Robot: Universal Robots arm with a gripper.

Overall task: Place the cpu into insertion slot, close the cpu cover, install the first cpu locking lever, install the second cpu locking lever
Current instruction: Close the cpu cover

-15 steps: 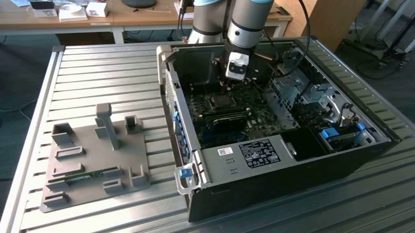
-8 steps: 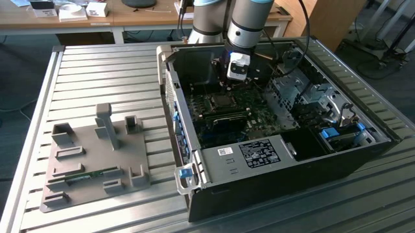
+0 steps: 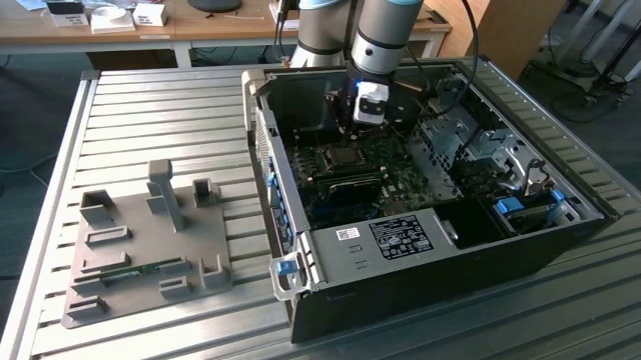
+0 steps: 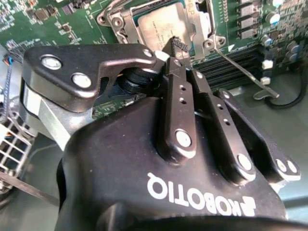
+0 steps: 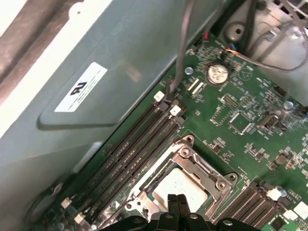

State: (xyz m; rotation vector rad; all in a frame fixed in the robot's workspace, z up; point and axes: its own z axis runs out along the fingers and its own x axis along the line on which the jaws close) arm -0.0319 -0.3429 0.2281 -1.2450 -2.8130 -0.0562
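The cpu [image 4: 159, 26] lies flat in the insertion slot [image 5: 192, 166] of the green motherboard [image 3: 395, 180], its dull silver top [image 5: 180, 185] showing through the window of the cpu cover [image 4: 195, 24]. The cover's metal frame [image 5: 204, 171] lies down around the chip. My gripper [image 5: 177, 199] is shut, its fingertips [image 4: 174, 45] together just over the chip's edge with nothing between them. I cannot tell whether they touch it. A thin metal locking lever [image 4: 243, 70] angles out from the slot across the memory slots. In the exterior view my gripper [image 3: 352, 135] hangs inside the open computer case, right above the slot [image 3: 346, 156].
Long black memory slots [image 5: 137, 151] run beside the socket, close to the case's grey wall [image 5: 96, 96]. A dark cable [image 5: 183, 48] hangs nearby. A drive cage [image 3: 470, 142] stands at the exterior view's right. A grey fixture plate [image 3: 150, 247] lies at its left on the ribbed table.
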